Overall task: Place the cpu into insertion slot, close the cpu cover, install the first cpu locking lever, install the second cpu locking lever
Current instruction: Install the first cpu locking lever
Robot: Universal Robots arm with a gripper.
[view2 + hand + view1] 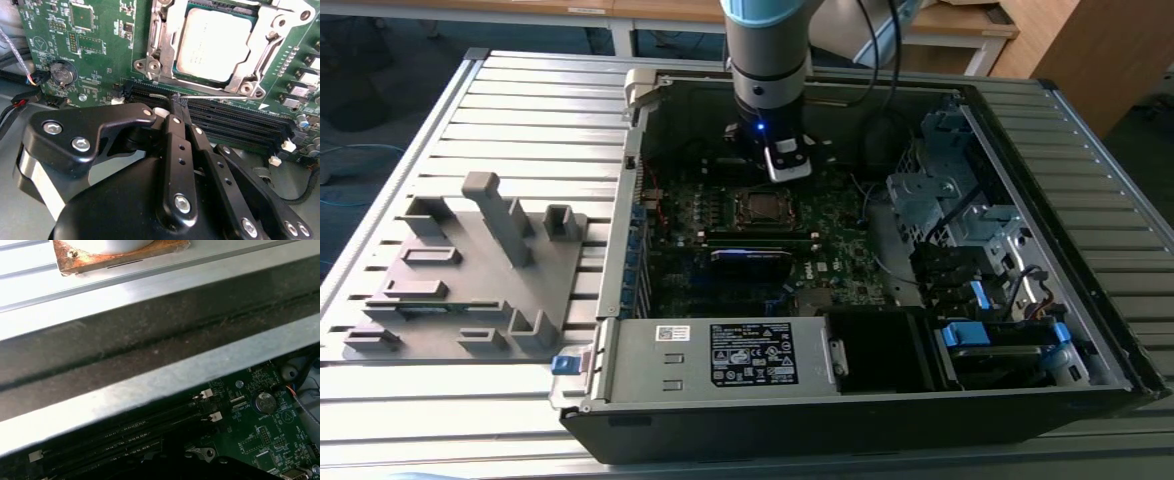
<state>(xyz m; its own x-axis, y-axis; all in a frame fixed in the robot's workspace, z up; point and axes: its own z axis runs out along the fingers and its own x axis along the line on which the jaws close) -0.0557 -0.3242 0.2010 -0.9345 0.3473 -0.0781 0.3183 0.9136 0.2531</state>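
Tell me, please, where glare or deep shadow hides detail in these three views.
In the second wrist view, glare whitens the cpu; in the first wrist view, the table slats blow out to white; in the exterior view, the motherboard lies dim in the case's shadow.

The exterior view looks steeply down from a little way off onto the open computer case [881, 440] on the slatted desk [520, 110], with the arm [767, 40] entering at the upper centre of the frame. The second wrist view looks closely along the end effector [178, 102] at the motherboard [100, 50]. The first wrist view, equally near, faces across the board's edge to the case wall. Both wrist views share the memory slots [235, 125] [125, 437] and the coin battery [63, 72] [265, 401].
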